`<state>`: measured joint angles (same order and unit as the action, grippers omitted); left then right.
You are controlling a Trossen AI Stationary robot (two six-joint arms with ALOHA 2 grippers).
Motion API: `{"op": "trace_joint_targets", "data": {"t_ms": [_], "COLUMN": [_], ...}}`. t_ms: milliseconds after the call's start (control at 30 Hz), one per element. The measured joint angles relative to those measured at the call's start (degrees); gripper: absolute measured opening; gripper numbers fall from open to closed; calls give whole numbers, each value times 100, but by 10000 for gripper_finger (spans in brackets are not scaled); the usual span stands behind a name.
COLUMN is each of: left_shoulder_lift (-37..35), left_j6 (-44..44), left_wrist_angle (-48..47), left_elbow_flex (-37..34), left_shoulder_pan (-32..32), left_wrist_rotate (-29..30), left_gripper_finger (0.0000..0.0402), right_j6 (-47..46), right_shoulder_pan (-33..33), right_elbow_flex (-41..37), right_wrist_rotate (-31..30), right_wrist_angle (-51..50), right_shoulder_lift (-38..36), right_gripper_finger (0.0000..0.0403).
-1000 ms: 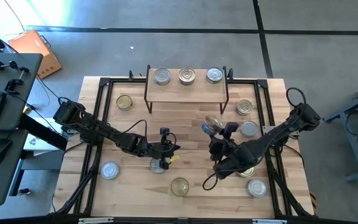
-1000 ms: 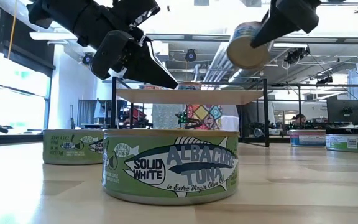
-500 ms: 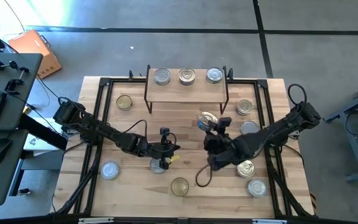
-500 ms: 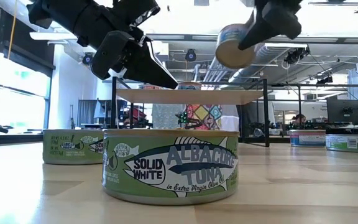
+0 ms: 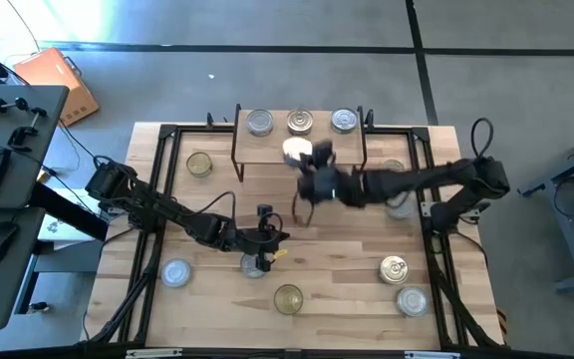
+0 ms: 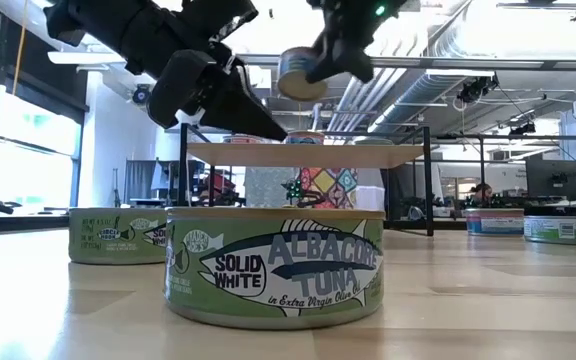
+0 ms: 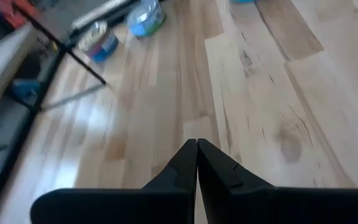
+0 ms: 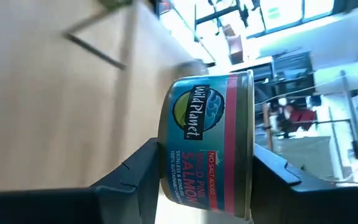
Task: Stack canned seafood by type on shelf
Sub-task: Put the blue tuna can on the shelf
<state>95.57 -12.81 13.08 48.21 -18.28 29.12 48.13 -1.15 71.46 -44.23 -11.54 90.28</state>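
our right gripper (image 5: 302, 160) clamps salmon tin (image 8: 209, 144) between fingers, tin tilted; shelf (image 5: 299, 143) just beyond fingertips. left gripper (image 7: 197, 163) shut, empty, farther off.

Roughly eleven tins (image 5: 288, 297), one shelf (image 5: 267, 146)

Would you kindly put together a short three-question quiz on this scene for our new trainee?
1. True or false: the right gripper holds a salmon tin.
2. How many tins stand on the shelf? A) two B) three C) five
3. Fill in: the left gripper's jaws are ____.

Key: 1 true; 2 B; 3 shut, holding nothing, above the table.
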Motion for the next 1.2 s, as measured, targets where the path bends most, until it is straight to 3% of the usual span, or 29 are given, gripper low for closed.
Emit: {"op": "trace_joint_targets", "data": {"t_ms": [100, 200, 367, 600, 933, 1200], "left_shoulder_lift": [0, 2, 4, 4, 4, 4], "left_j6": [-346, -381, -387, -374, 383, 526], "left_wrist_angle": [75, 56, 87, 182, 161, 151], "left_elbow_flex": [0, 0, 0, 0, 0, 0], "left_shoulder_pan": [24, 24, 26, 26, 26, 26], "left_wrist_rotate": [4, 2, 2, 0, -13, -20], "left_gripper_finger": [5, 5, 5, 5, 5, 5], "right_j6": [445, 237, -530, -915, -908, -931], "right_shoulder_pan": [684, 1168, 1129, 822, 892, 892], "right_elbow_flex": [0, 0, 0, 0, 17, -2], "right_wrist_rotate": [566, 850, 1463, 1162, 892, 1082], "right_wrist_angle": [474, 477, -285, -627, -493, -489], "right_shoulder_lift": [0, 0, 44, 343, 631, 673], "right_gripper_finger": [161, 161, 161, 161, 161, 282]}}
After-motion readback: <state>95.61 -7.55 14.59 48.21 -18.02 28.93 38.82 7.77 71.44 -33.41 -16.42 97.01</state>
